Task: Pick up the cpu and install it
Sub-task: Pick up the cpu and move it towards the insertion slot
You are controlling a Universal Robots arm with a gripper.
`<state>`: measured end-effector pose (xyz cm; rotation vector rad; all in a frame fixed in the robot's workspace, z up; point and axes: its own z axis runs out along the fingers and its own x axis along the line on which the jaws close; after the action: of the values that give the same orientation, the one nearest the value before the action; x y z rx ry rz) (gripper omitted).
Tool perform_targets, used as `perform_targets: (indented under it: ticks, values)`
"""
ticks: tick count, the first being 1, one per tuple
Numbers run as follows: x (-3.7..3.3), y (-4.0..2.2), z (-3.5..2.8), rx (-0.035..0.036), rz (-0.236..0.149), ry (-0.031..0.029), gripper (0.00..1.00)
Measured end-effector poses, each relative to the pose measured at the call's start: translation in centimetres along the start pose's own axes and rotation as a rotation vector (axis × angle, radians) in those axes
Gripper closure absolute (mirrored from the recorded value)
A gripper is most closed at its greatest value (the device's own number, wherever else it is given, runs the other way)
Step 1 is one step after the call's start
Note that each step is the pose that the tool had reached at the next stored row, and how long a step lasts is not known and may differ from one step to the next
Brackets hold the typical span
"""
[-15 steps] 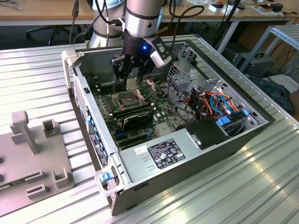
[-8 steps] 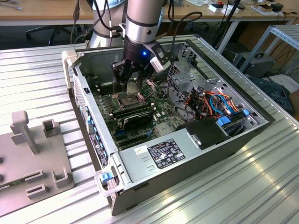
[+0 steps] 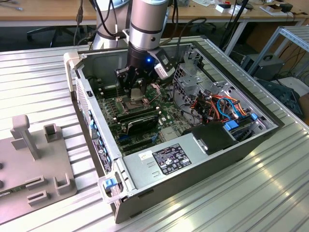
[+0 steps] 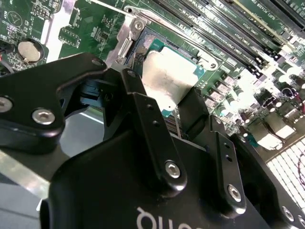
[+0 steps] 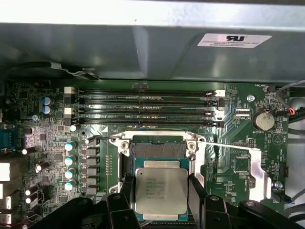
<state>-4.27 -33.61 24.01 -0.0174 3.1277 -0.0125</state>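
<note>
In the exterior view the arm reaches down into an open computer case (image 3: 203, 180) lying on a ribbed metal table (image 3: 217, 209). The gripper (image 3: 139, 89) sits low over the motherboard (image 5: 57, 129), toward the case's far corner. In both wrist views the gripper (image 5: 161, 198) is clenched on the one cpu (image 5: 161, 191), with one black finger (image 5: 196, 191) against each of two opposite edges. The chip is held just above the socket (image 5: 158, 150); bare socket shows beyond it in both wrist views. It does not rest in the socket. Room is tight. Four long memory rows (image 5: 143, 107) run just beyond the socket's far edge, and the grey case wall (image 5: 143, 47) rises right behind them. One thin lever rod (image 5: 224, 144) juts out beside the socket. One coin battery (image 5: 263, 119) lies well apart, near the board's edge.
</note>
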Motion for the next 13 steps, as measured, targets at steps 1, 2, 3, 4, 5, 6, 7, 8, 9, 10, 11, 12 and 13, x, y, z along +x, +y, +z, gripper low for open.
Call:
perform_targets:
  ticks: [1,2,3,4,5,6,7,8,9,10,11,12,13]
  values:
    - [0.0,0.09,0.09,0.0,0.0,0.0,0.45]
    - [0.0,0.22,0.19,-0.0001,-0.001,-0.0001,0.45]
    - [0.0,0.32,0.3,-0.0002,-0.001,-0.0002,0.45]
    - [0.0,0.35,0.4,-0.0003,-0.001,-0.0002,0.45]
    - [0.0,0.39,0.52,-0.0002,-0.001,-0.0002,0.45]
    - [0.01,0.43,0.61,-0.0002,-0.001,-0.0001,0.45]
    - [0.0,0.46,0.62,-0.0001,-0.001,-0.0001,0.45]
    - [0.0,0.46,0.62,-0.0001,-0.001,-0.0001,0.45]
    - [0.01,0.46,0.62,-0.0001,-0.001,-0.0001,0.45]
    - [0.0,0.47,0.61,-0.0002,-0.001,-0.0001,0.45]
    - [0.0,0.47,0.5,0.0,-0.001,0.0,0.45]
    - [0.0,0.47,0.34,-0.0001,-0.001,-0.0001,0.45]
    - [0.0,0.47,0.02,-0.0001,-0.001,-0.0001,0.45]
